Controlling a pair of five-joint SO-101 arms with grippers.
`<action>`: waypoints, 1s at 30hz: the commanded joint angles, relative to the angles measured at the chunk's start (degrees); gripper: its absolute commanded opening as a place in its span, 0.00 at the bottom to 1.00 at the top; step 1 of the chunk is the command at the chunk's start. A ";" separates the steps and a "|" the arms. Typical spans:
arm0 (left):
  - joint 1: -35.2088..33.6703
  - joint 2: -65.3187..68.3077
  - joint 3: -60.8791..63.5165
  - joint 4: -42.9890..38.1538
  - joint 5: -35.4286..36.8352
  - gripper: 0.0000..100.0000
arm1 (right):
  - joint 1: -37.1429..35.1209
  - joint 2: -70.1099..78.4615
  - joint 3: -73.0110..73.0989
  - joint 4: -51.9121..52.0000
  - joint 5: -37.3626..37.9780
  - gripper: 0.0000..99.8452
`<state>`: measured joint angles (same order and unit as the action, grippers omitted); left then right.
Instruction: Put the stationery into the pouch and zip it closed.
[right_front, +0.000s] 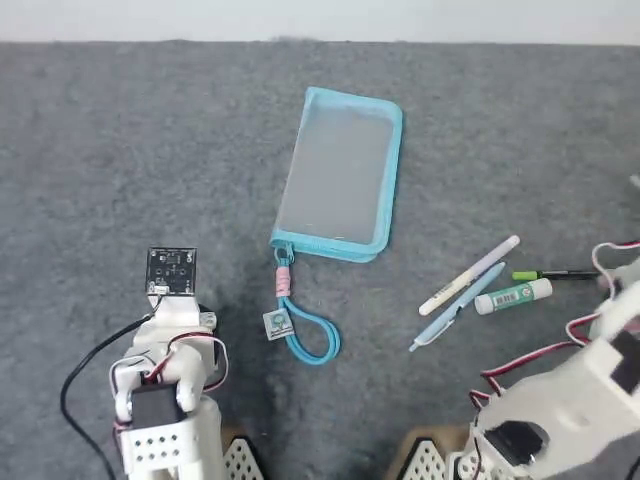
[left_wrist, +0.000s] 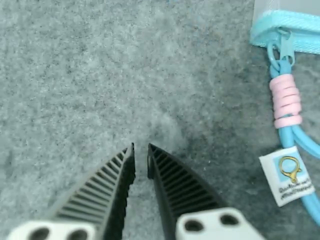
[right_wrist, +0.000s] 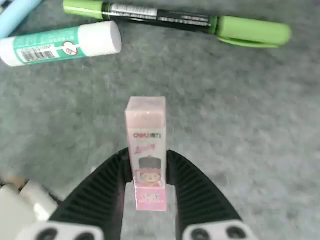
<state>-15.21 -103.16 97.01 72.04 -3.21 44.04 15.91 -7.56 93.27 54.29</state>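
Note:
The teal pouch (right_front: 340, 175) lies flat in the middle of the table, its zip pull (left_wrist: 286, 50) at the near corner with a blue strap (right_front: 310, 335), pink beads (left_wrist: 286, 102) and a small tag (left_wrist: 287, 175). My left gripper (left_wrist: 141, 149) hovers over bare mat beside the strap, slightly open and holding nothing. My right gripper (right_wrist: 146, 159) is shut on a pink eraser (right_wrist: 146, 145). Just beyond it lie a glue stick (right_wrist: 60, 42) and a green marker (right_wrist: 175, 20). A white pen (right_front: 470, 274) and a blue pen (right_front: 455, 306) lie next to the glue stick (right_front: 512, 295).
Grey felt mat (right_front: 120, 150) covers the table. The left arm (right_front: 170, 370) stands at the near left, the right arm (right_front: 590, 380) at the near right with red and white cables. Open mat lies between the pouch and the pens.

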 joint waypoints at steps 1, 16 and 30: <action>-0.18 -1.23 -0.40 0.18 0.35 0.05 | -0.75 -5.85 12.04 -16.31 2.55 0.01; -0.18 -1.23 -0.40 0.18 0.35 0.05 | 3.30 -5.67 18.20 -32.66 2.73 0.02; -0.18 -1.23 -0.40 0.18 0.35 0.05 | 4.79 -6.29 18.02 -32.22 2.64 0.16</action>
<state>-15.21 -103.16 97.01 72.04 -3.21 48.35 14.42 13.54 61.54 57.98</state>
